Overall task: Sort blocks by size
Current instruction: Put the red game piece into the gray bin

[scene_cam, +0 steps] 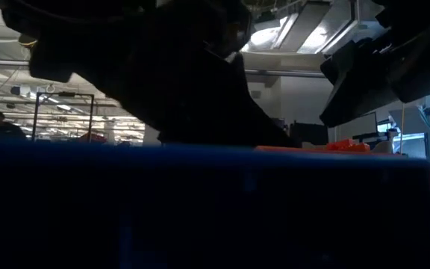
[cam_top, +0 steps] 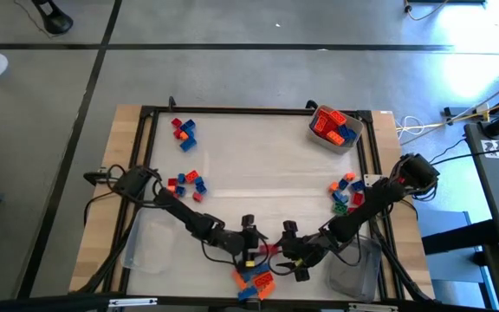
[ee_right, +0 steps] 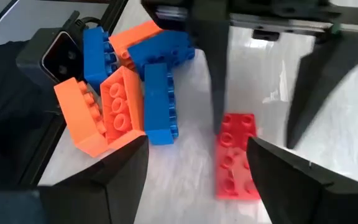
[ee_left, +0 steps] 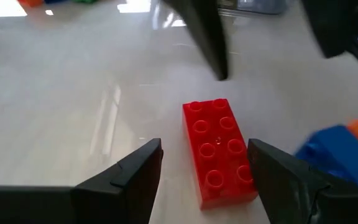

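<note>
Left wrist view only: red block's (ee_left: 219, 151) eight studs.

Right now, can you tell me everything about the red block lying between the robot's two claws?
The red block is a shiny plastic brick, long and flat, with eight round studs in two rows of four facing up. It lies flat on the white table near the front edge, beside a pile of orange and blue bricks. The left end effector stands open around it, fingers not touching. Nothing holds it.

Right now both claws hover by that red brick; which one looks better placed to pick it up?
Probably the left gripper: its open fingers already straddle the red brick. The right gripper is open too, but the brick sits toward one finger.
</note>
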Robot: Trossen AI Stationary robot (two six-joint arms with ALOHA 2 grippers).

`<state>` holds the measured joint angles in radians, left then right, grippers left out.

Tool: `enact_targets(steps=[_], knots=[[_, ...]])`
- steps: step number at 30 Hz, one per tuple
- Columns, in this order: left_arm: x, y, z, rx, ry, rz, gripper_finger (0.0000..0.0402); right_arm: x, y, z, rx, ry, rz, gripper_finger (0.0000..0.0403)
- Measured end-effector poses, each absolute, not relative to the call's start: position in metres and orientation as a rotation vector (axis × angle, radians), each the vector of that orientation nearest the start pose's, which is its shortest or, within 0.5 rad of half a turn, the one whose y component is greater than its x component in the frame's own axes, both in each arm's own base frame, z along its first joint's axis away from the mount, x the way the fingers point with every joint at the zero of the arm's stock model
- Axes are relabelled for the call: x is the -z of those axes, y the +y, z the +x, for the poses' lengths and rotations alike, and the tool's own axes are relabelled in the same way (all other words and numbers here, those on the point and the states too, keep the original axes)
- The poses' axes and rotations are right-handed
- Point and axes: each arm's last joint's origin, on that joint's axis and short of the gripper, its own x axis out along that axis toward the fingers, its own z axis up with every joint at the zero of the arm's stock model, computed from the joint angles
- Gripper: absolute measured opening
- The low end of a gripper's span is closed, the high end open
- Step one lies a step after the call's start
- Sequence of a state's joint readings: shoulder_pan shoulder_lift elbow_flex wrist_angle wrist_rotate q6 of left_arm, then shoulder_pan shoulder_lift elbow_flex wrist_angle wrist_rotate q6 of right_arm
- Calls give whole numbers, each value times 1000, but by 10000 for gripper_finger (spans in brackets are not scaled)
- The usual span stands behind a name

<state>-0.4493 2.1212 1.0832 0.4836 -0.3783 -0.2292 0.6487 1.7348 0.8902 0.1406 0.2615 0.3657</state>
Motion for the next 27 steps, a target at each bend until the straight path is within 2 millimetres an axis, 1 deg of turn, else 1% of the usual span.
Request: enact_targets(steps=[5, 11, 13, 15, 20, 24, 27], knots=[[-104, -162, 380, -20, 509, -14, 224, -159, 202, 278, -248, 691, 38, 269], [-117, -175, 376, 24, 460, -18, 224, -159, 202, 278, -255, 695, 39, 269], [-112, -178, 374, 28, 471, -31, 224, -159, 202, 278, -255, 694, 40, 269], [-103, -180, 374, 24, 493, -31, 224, -159, 202, 278, -255, 694, 40, 269], [-93, -176, 378, -10, 480, -55, 224, -159, 202, 278, -256, 688, 43, 269], [-92, -171, 381, -28, 478, -53, 224, -160, 202, 279, -258, 679, 48, 269], [-95, -171, 381, -18, 449, -37, 224, -160, 202, 279, -258, 680, 47, 269]])
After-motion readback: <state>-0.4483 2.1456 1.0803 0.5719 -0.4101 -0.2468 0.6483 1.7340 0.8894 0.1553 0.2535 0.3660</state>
